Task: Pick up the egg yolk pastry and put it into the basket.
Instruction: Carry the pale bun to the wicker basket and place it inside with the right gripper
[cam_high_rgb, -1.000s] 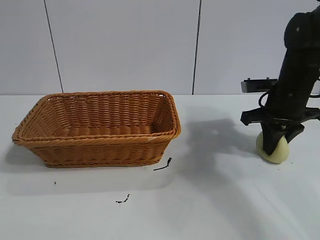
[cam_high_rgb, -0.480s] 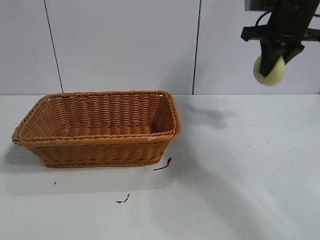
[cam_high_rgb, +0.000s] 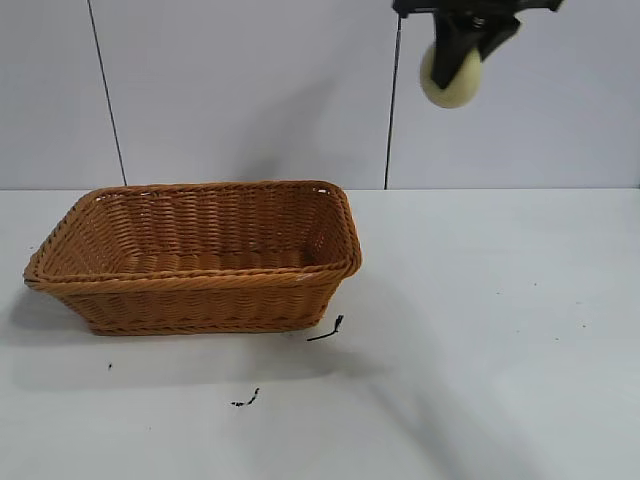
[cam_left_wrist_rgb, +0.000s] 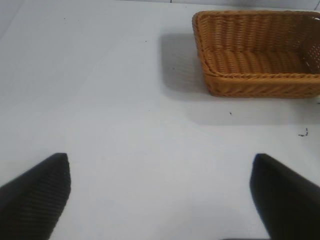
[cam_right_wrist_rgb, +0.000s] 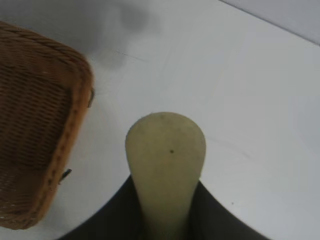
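Right pincer (cam_high_rgb: 462, 45) clamped on egg yolk pastry (cam_high_rgb: 452, 76), high above surface (cam_high_rgb: 480, 330), right of basket (cam_high_rgb: 200, 255). Left pincer (cam_left_wrist_rgb: 160, 195) spread wide, high over surface.

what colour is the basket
Orange-brown woven wicker; the basket shows best in the exterior view.

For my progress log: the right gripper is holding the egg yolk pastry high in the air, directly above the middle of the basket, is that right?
Not quite. The right gripper does hold the egg yolk pastry high, but the exterior view shows it off to the right of the basket, past its right rim, not above its middle.
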